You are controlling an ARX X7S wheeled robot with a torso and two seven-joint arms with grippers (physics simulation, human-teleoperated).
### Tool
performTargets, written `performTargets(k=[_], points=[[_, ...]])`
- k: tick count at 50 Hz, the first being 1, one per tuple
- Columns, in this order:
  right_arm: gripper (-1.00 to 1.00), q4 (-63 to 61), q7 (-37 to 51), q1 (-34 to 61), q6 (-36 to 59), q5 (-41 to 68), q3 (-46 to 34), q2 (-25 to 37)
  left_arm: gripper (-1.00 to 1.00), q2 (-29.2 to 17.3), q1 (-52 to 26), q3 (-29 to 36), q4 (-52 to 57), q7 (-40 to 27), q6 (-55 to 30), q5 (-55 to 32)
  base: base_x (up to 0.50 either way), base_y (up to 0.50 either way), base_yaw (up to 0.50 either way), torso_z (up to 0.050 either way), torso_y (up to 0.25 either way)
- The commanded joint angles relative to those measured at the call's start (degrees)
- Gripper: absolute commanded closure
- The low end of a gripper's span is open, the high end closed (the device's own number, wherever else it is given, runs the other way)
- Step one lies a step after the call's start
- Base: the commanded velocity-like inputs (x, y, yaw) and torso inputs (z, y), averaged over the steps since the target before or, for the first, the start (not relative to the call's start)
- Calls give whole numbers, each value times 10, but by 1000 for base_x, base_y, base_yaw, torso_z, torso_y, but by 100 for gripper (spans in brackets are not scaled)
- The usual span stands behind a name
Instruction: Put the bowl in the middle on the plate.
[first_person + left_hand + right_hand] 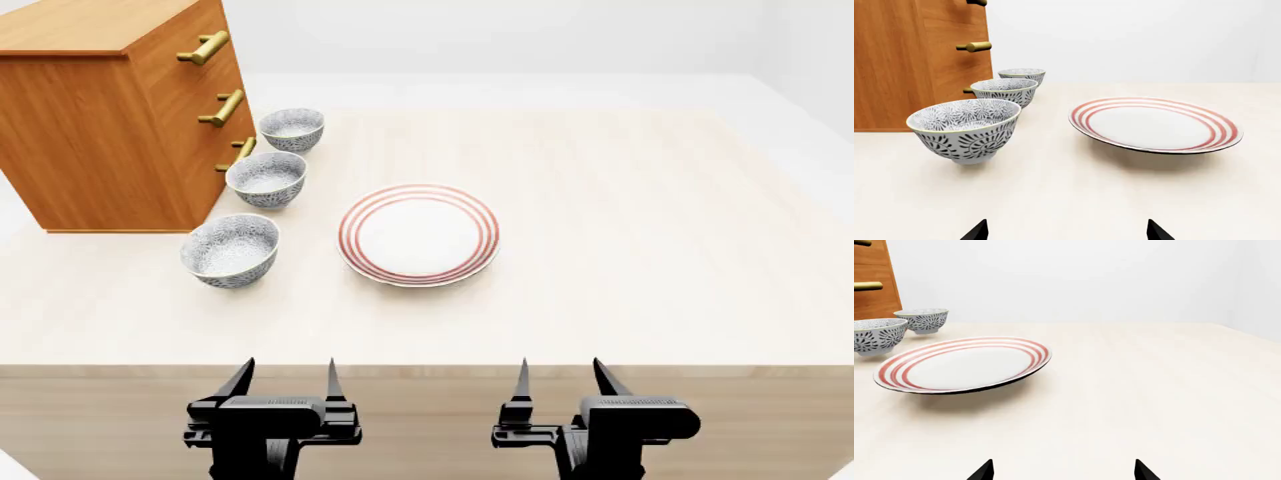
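The table (641, 260) is a pale wood surface. A wooden drawer cabinet (114, 120) with brass handles stands at its far left corner. Three patterned bowls sit in a row running along the cabinet's front, from far to near.

The bowl (266, 179) named in the task is the middle one of the row. It stands upright on the table, just beside the cabinet's lowest handle, empty so far as the head view shows. The far bowl (291, 129) sits beyond it and the near bowl (231, 250) sits in front of it; all three are apart from each other. In the left wrist view the same row shows with the near bowl largest and the middle bowl (1004, 91) behind it.

The plate (419, 234) lies flat on the table to the right of the bowls, nearest the middle and near bowls, not touching either. Nothing rests on it. The right wrist view shows the plate (964, 364) with two bowls at its far side; which two cannot be told for certain, as the frame cuts one off.

The left gripper (283, 378) hangs over the near table edge, jaws spread apart, holding nothing. The right gripper (561, 376) stands likewise at the near edge, jaws spread, holding nothing. Both are well apart from bowls and plate.
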Motion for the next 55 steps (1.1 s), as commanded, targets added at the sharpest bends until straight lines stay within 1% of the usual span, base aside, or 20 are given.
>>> performTargets(k=[1,3,9,12,13,14,15,16,18,19,20,21,23,25,26,28,29,38,43,55], points=[[-100,9,19,2,-10,-5,-14,10,-100,-9,-3,10,-6,-10,-1,-10,0,0,0,0,0],[-100,22,37,2,-34,-23,-25,16,-100,-14,-3,17,-5,-15,-1,-13,0,0,0,0,0],[-100,13,33,5,-4,18,-28,22,-100,-23,-5,31,-17,-33,9,-12,0,0,0,0,0],[-100,14,41,6,-3,18,-31,26,-100,-28,-4,36,-14,-39,13,-11,0,0,0,0,0],[-100,-24,47,3,46,37,-22,23,-100,-29,-3,36,-7,-59,23,9,0,0,0,0,0],[-100,-60,47,0,86,58,-16,23,-100,-29,-2,34,11,-69,5,15,0,0,0,0,0],[-100,-118,46,0,158,85,-10,27,-100,-27,-9,29,62,-71,-81,8,0,0,0,0,0],[-100,-194,70,13,242,72,-10,39,-100,-32,-27,38,134,-77,-167,32,0,0,0,0,0],[-100,-257,75,35,320,84,-3,52,-100,-39,-52,40,196,-64,-235,27,0,0,0,0,0],[-100,-283,85,75,405,99,8,58,-100,-40,-82,42,229,-67,-285,36,0,0,0,0,0],[-100,-298,83,102,470,119,22,59,-100,-32,-107,24,260,-56,-353,9,0,0,0,0,0],[-100,-324,84,141,506,117,19,79,-100,-34,-152,15,306,-48,-433,-4,0,0,0,0,0],[-100,-328,106,163,511,86,-1,94,-100,-39,-165,22,314,-50,-433,0,0,0,0,0,0],[-100,-335,100,174,514,87,-5,104,-100,-39,-179,16,320,-35,-471,-21,0,0,0,0,0],[-100,-337,100,172,508,88,0,103,-100,-48,-169,33,316,-47,-441,0,0,0,0,0,0],[-100,-339,92,163,506,110,20,92,-100,-48,-163,35,301,-49,-429,-2,312,0,0,0,0],[-100,-338,96,159,500,102,12,95,-100,-48,-163,34,296,-52,-423,-1,500,0,0,0,0],[-100,-319,94,159,497,111,13,93,-100,-51,-179,34,272,-64,-416,-7,500,0,0,0,0],[-100,-316,96,158,496,110,6,95,-100,-52,-177,31,276,-62,-433,-20,500,0,0,0,0],[-100,-303,94,159,487,116,6,100,-100,-61,-183,40,260,-72,-418,-21,500,0,0,0,0]])
